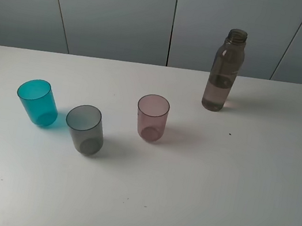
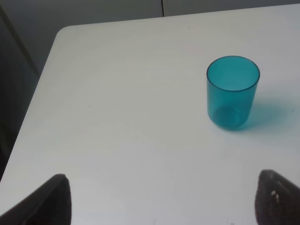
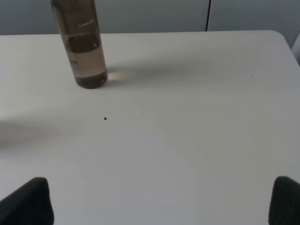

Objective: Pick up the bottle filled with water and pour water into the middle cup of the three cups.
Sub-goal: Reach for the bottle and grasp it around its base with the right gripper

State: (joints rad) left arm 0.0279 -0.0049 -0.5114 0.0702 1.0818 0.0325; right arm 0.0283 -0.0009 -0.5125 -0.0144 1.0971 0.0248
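The smoky brown bottle (image 1: 224, 70) stands upright and uncapped at the back right of the white table (image 1: 182, 200), partly filled with water. Three cups stand in a row: teal cup (image 1: 37, 102) at the left, smoky grey middle cup (image 1: 85, 129), pink cup (image 1: 151, 118) at the right. No arm shows in the high view. The right wrist view has the bottle (image 3: 80, 44) well ahead of my right gripper (image 3: 161, 201), whose fingertips stand wide apart with nothing between them. My left gripper (image 2: 161, 201) is open too, with the teal cup (image 2: 232, 93) ahead of it.
The table's left edge (image 2: 33, 108) and rounded back corner show in the left wrist view. A small dark speck (image 3: 105, 118) lies on the table in front of the bottle. Grey wall panels (image 1: 117, 7) rise behind the table.
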